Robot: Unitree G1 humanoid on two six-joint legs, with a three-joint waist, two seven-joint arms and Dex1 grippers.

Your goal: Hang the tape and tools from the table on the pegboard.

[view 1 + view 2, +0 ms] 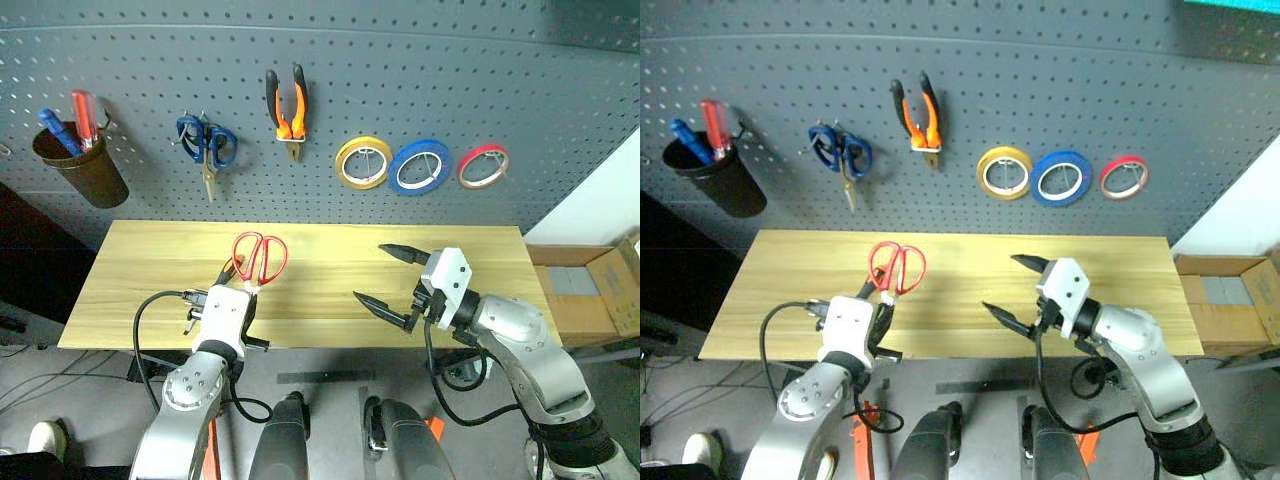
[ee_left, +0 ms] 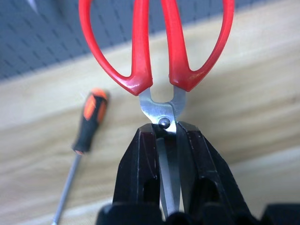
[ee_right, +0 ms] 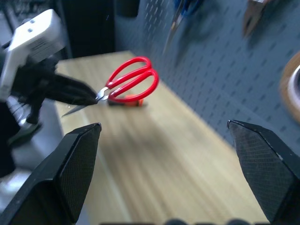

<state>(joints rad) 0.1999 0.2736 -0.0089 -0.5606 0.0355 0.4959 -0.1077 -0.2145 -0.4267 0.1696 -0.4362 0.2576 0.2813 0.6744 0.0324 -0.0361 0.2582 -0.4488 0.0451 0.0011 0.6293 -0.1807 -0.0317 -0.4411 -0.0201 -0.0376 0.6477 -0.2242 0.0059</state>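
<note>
Only partly, red-handled scissors (image 2: 157,56) being clamped at the blades by the left gripper (image 2: 166,140), a screwdriver (image 2: 84,136) being revealed beneath on the table (image 1: 480,260), right gripper (image 1: 385,280) being held wide, nothing gripped.

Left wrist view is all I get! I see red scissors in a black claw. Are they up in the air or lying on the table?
Observer: In the air. The left claw holds the red scissors by the blades, handles toward the pegboard, above the table.
Operator: What's the other claw doing?
Observer: The right claw is wide open with nothing in it, over the table's middle.
Operator: Is the blue tape hung up?
Observer: Yes, the blue tape hangs between a yellow roll and a red roll.
Operator: And the pliers?
Observer: The pliers hang left of the rolls.
</note>
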